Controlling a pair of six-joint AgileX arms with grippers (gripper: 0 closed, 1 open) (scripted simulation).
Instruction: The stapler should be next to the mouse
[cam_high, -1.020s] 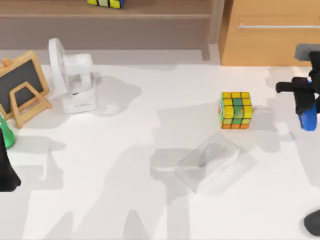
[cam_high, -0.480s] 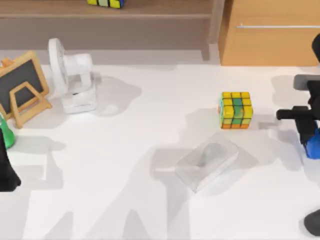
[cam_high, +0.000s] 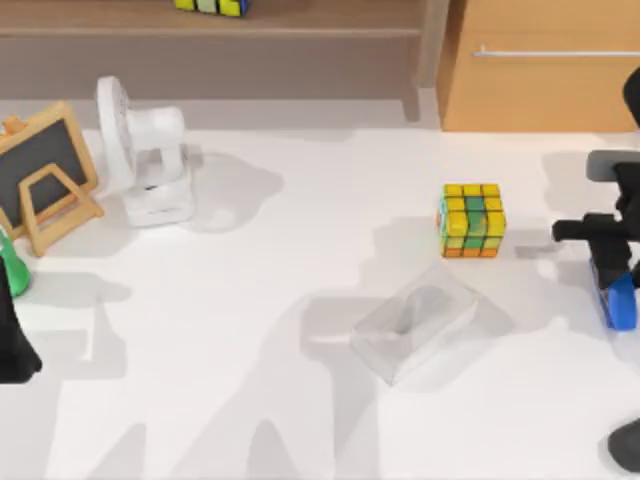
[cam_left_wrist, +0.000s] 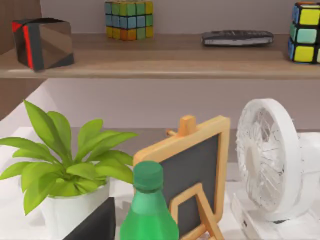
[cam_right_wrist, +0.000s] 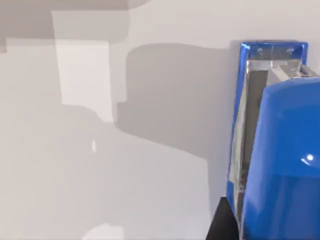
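My right hand (cam_high: 612, 272) sits well to the right of the colourful puzzle cube (cam_high: 472, 220), over the glossy blue stapler (cam_high: 618, 298) — whether it grips or has let go, I cannot tell. The stapler shows a metal channel inside. The dark, rounded mouse (cam_high: 626, 444) lies nearer the front bench (cam_high: 250, 330) edge — apart from the stapler. My left arm stays parked far left.

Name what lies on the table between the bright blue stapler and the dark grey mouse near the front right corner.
Nothing: in the top view, bare white table separates the bright blue stapler from the dark grey mouse.
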